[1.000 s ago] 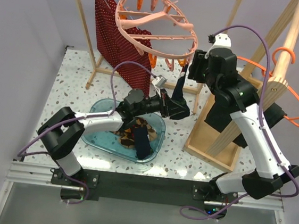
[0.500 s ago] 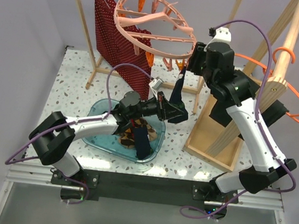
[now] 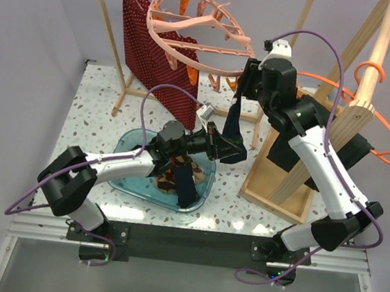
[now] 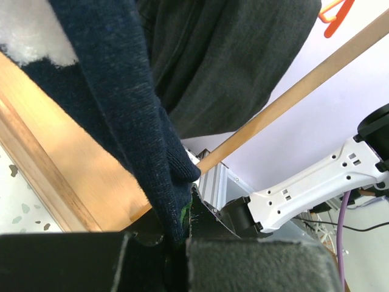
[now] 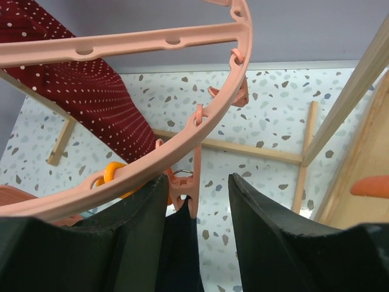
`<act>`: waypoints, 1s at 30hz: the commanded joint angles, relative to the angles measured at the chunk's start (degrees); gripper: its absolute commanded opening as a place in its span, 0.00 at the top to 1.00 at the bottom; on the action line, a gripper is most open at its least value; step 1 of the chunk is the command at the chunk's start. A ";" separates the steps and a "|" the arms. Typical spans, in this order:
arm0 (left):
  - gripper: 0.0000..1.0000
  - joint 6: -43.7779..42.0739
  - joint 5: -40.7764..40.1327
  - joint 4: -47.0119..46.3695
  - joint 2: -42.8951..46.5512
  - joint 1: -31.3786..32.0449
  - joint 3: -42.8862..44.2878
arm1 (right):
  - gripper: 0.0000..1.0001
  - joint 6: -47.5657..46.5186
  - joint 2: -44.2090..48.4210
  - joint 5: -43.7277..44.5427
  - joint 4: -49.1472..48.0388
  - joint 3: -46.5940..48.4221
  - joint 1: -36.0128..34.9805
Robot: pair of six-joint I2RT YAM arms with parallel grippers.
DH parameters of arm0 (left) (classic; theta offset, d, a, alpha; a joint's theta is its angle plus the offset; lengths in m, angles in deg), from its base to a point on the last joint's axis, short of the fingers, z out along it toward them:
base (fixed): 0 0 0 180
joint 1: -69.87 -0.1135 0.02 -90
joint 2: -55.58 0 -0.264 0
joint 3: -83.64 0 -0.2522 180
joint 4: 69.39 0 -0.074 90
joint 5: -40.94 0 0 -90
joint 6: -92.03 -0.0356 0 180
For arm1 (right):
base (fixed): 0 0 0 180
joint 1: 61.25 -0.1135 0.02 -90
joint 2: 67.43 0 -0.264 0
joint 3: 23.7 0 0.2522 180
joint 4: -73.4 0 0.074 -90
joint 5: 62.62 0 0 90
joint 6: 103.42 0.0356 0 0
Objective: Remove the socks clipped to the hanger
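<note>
The left end effector (image 4: 177, 240) clamps the dark navy sock (image 4: 115, 103); the right end effector (image 5: 197, 213), partly spread, straddles a pink peg (image 5: 194, 176) on the hanger (image 5: 121, 44).

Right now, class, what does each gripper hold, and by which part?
Left gripper pinches the dark sock by its lower end. Right gripper holds nothing: its jaws stand open around the sock's pink peg.

Hanger (image 3: 205, 47) sits top centre of frame; one sock (image 3: 233, 122) hangs off its right rim toward centre. Tub (image 3: 130, 178) w/ more socks (image 3: 172, 178) lies below, centre-left. Garment (image 3: 146, 43) behind, upper left.
</note>
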 commanded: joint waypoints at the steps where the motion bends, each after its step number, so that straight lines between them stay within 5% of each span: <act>1: 1.00 0.45 0.72 -0.31 2.03 0.66 1.11 | 0.51 1.15 1.63 -2.95 -5.59 -2.38 0.11; 20: 1.00 0.72 0.45 -0.05 0.97 2.51 2.34 | 0.52 -1.31 0.32 -2.43 -12.18 -5.81 0.02; 26: 1.00 0.72 0.54 -0.05 0.79 2.60 2.34 | 0.68 -2.01 0.49 -2.43 -13.76 -6.95 0.11; 30: 1.00 0.54 0.37 0.48 0.97 2.68 2.17 | 0.90 -2.45 0.67 -2.69 -14.20 -7.13 0.02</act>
